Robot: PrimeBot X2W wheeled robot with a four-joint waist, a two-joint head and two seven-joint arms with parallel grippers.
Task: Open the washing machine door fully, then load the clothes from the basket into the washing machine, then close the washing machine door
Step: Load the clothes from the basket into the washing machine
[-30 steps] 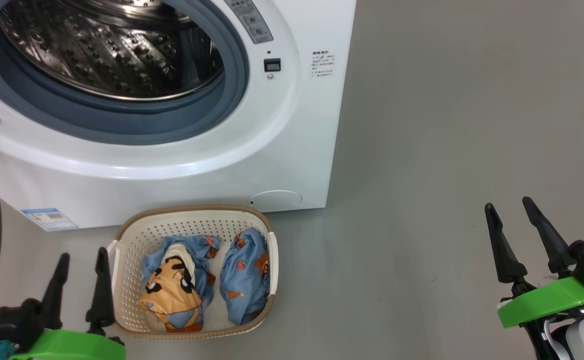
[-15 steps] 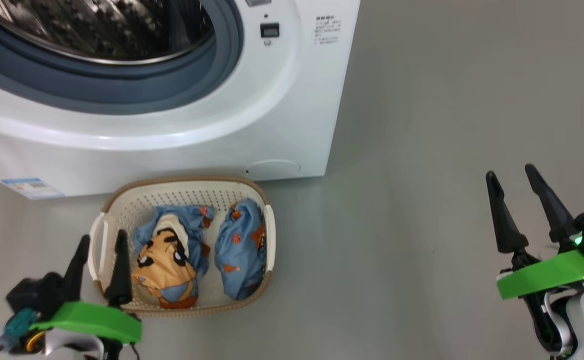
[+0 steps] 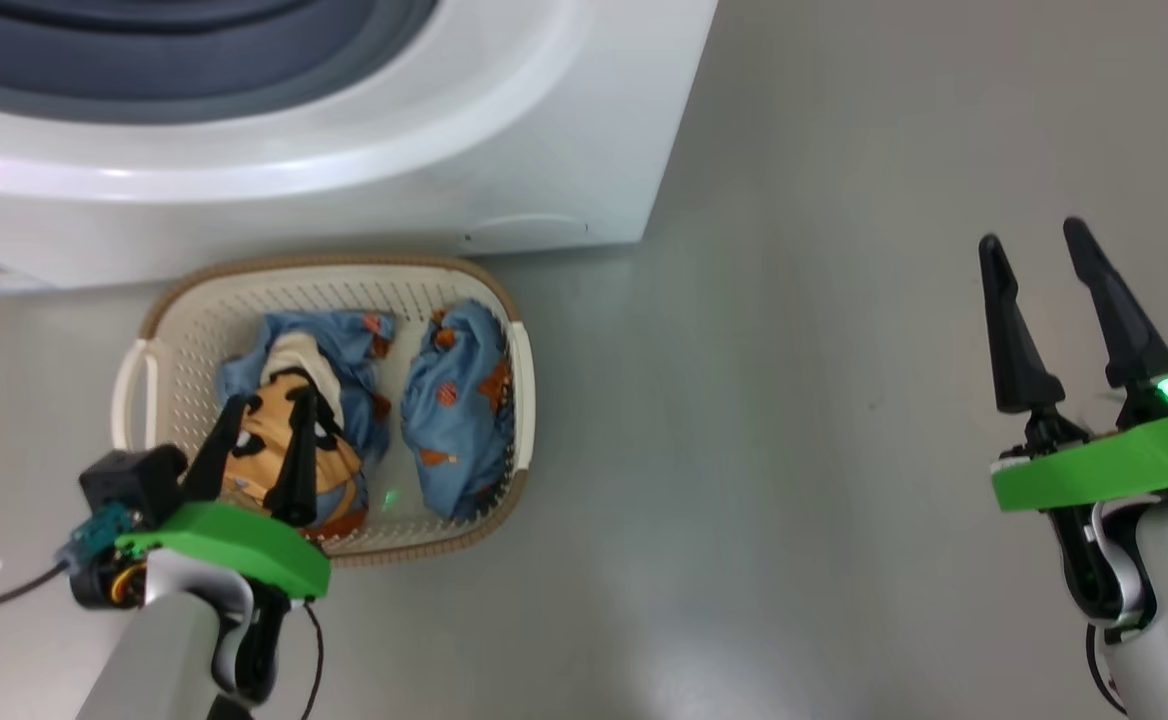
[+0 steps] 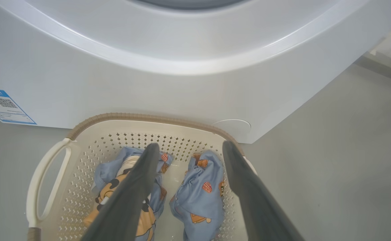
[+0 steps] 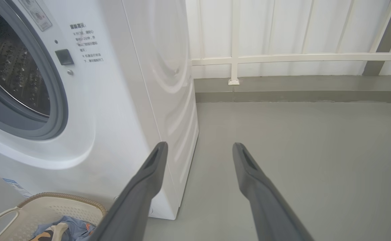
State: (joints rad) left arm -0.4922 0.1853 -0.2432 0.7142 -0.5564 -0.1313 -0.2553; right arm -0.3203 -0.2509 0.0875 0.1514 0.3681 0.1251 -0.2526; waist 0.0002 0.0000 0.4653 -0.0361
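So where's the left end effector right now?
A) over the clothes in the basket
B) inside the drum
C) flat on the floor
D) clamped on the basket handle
A: the left end effector hangs open over the cartoon-face garment in the basket.

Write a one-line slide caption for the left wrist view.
Open left gripper points into the basket, its fingers framing the clothes, with the washing machine just behind.

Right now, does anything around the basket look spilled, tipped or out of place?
Nothing stands out: the basket sits upright on the floor by the washing machine, with the clothes inside it and nothing spilled.
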